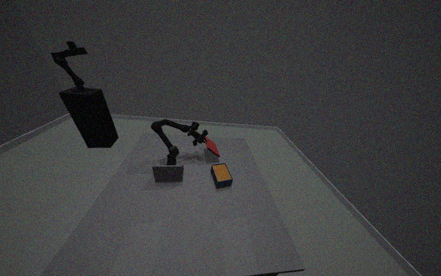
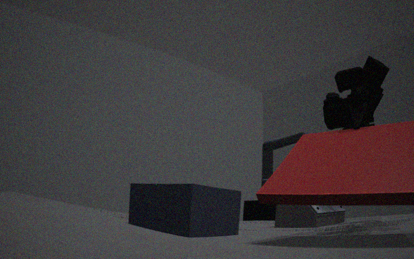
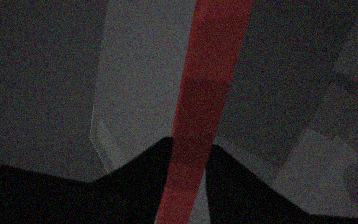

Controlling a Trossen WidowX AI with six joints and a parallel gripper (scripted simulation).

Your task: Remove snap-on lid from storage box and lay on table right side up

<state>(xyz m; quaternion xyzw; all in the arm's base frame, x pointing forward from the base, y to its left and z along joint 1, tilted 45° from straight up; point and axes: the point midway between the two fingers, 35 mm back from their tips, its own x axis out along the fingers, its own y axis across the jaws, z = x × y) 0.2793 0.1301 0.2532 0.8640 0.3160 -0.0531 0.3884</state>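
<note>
Clenched on the red lid (image 3: 200, 115), the pincer (image 3: 190, 165) shows in the wrist view as two dark fingers either side of the lid's thin edge, which runs from 6 o'clock up to 12 o'clock across the frame; in the exterior view, nearest the camera, the lid (image 2: 341, 161) hangs clear of the table (image 2: 91, 241), tilted so that its near edge sits lower than the far edge where the pincer (image 2: 351, 122) grips it, with a shadow on the table beneath; at 9 o'clock from the lid stands the dark storage box (image 2: 183, 209), well apart from it and already open; from the top view the box (image 1: 221, 174) shows its orange inside at 6 o'clock from the lid (image 1: 212, 147), and the arm's grey base (image 1: 168, 173) sits at 9 o'clock from the box; farther off at 10 o'clock is a tall dark block (image 1: 88, 117). By my judgement the lid is off and the step in hand is the carry and lowering; the next move calls for levelling the lid, red face up, bringing it down onto the table away from the box, then letting go.
</note>
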